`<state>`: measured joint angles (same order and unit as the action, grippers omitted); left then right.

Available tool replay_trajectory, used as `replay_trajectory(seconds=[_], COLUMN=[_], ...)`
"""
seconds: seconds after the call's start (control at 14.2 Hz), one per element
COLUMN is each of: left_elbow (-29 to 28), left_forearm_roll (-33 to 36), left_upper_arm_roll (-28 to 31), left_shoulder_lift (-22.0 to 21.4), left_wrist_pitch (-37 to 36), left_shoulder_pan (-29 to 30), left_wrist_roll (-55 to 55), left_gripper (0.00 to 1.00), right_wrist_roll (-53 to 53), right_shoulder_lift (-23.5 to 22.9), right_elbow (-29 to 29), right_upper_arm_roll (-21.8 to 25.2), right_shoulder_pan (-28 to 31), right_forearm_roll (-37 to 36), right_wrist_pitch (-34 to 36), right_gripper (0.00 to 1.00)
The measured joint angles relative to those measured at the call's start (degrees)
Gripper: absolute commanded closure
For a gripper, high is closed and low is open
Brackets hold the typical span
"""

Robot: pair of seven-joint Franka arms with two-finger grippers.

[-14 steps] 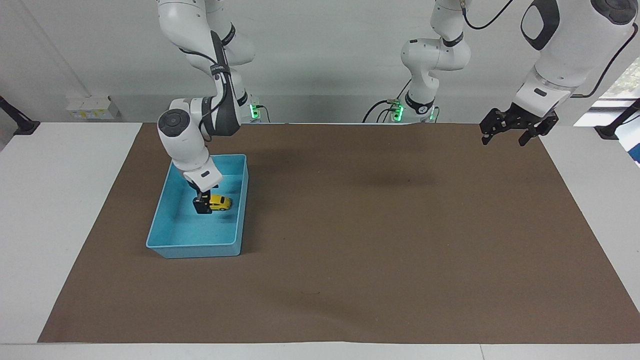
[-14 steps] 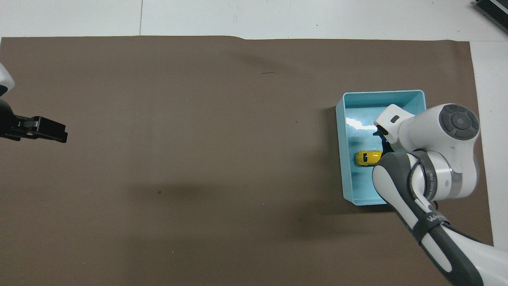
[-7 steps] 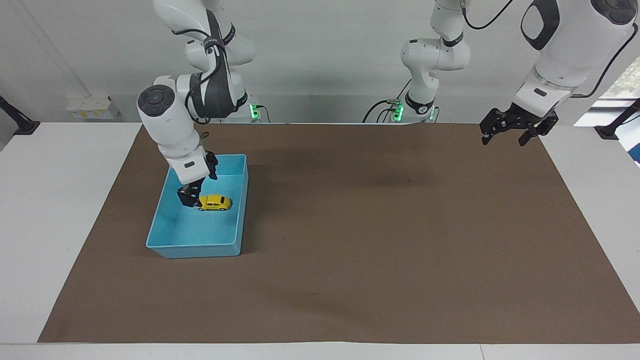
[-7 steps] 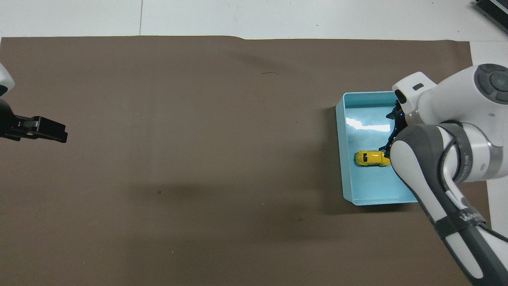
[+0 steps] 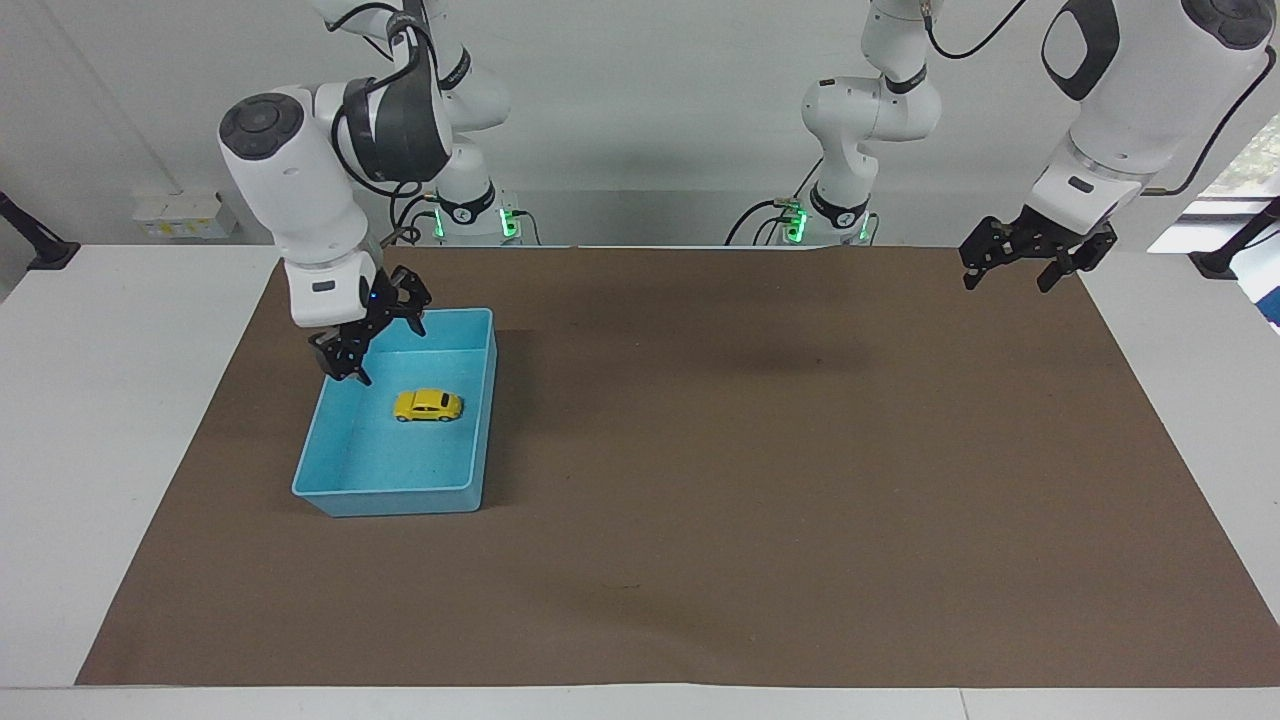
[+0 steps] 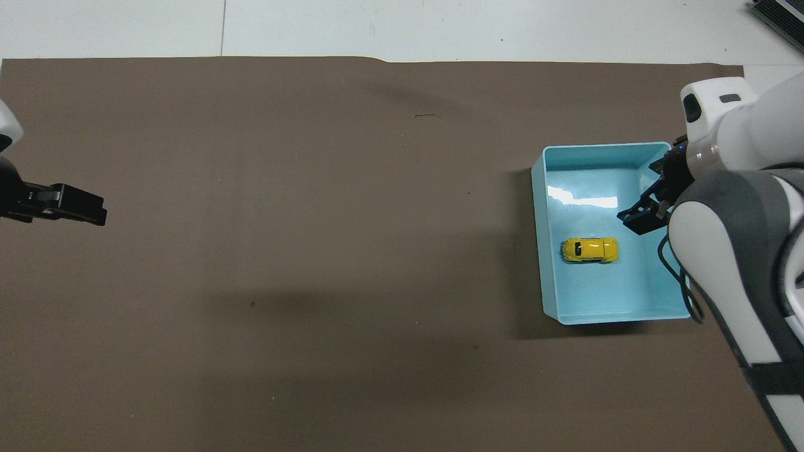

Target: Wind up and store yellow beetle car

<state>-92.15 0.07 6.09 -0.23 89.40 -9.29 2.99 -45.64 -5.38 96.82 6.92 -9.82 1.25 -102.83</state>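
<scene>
The yellow beetle car (image 5: 428,405) (image 6: 589,249) stands on its wheels on the floor of the blue bin (image 5: 398,498) (image 6: 538,263), untouched. My right gripper (image 5: 388,350) (image 6: 650,196) hangs open above the bin, clear of the car, with nothing between its fingers. My left gripper (image 5: 1007,284) (image 6: 88,210) waits open and empty in the air over the mat's edge at the left arm's end.
A brown mat (image 5: 760,460) (image 6: 314,251) covers most of the white table (image 5: 120,420). The bin sits on it toward the right arm's end. Green lights (image 5: 795,222) glow on the arm bases.
My right gripper has let go of the car, risen out of the bin and drawn back toward the right arm's end. The car stays where it was. The left arm has not moved.
</scene>
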Motion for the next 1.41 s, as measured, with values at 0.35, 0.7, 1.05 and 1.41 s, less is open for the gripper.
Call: replay_trajectory(seconds=[0.35,0.7,1.05,1.41], left_elbow=[0.0,0.0,0.0,0.0], left_forearm_roll=[0.0,0.0,0.0,0.0], left_upper_arm_roll=[0.0,0.0,0.0,0.0], left_shoulder_lift=[0.0,0.0,0.0,0.0], left_wrist_pitch=[0.0,0.0,0.0,0.0], left_shoulder_pan=[0.0,0.0,0.0,0.0], left_wrist_roll=[0.0,0.0,0.0,0.0], left_gripper=[0.0,0.0,0.0,0.0], right_wrist_roll=[13.3,30.6,45.0,48.6], right_shoulder_lift=[3.4,4.3,4.3,4.4], right_elbow=[-2.9,-6.1,-9.7,-10.2], right_upper_arm_roll=[1.1,1.1,1.1,0.4], right_shoulder_pan=[0.4,0.5,0.6,0.4], right_forearm_roll=[0.1,3.6,4.9,4.9], right_wrist_pitch=[4.6,6.7,7.5,7.9], right_gripper=[0.0,0.0,0.0,0.0])
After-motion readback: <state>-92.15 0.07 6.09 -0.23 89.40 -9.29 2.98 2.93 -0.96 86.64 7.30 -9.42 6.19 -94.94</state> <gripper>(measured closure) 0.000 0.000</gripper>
